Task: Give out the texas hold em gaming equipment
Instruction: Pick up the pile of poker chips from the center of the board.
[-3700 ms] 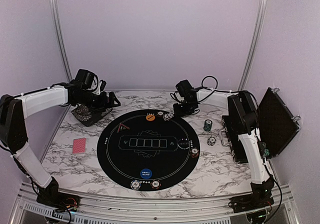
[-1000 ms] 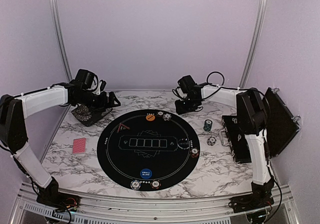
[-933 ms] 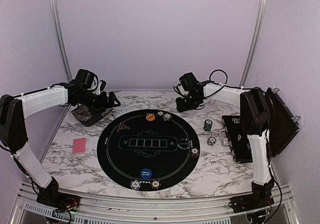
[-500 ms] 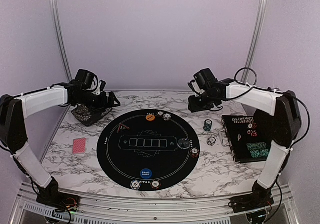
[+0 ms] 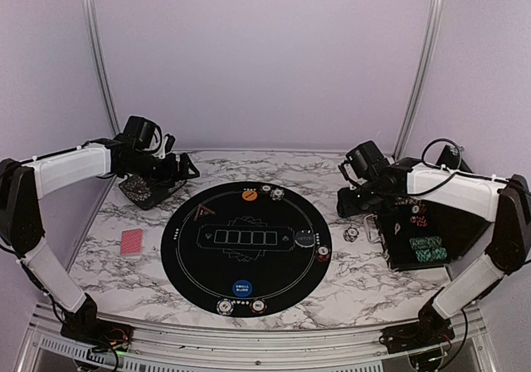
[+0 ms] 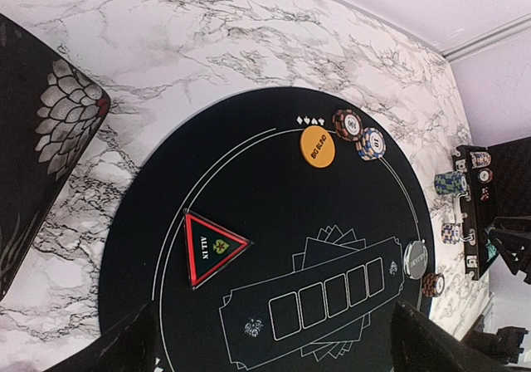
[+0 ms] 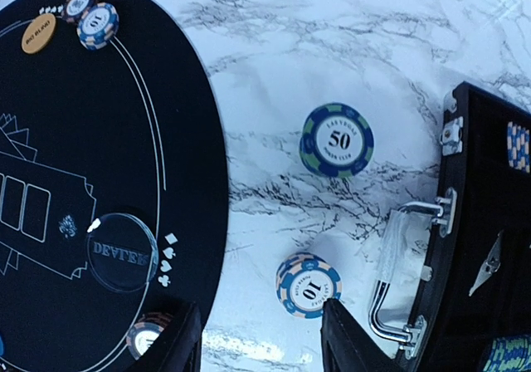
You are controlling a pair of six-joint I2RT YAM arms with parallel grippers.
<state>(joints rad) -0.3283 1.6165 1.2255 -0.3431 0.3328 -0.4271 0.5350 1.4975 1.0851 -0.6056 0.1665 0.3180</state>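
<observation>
Now, round black mat (image 5: pixel 199 264), marbled tabletop (image 5: pixel 348 285), striped chip stack (image 7: pixel 336 139), left fingers (image 6: pixel 124 351) spread, right fingers (image 7: pixel 178 343) apart.

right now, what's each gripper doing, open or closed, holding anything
left gripper: wide open, empty
right gripper: partly open, empty, over a chip stack marked 10

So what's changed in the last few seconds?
The right gripper swung from the far edge of the mat off to the right, and now hangs open over the loose chip stacks beside the case, holding nothing. The left gripper and red cards stayed put.
</observation>
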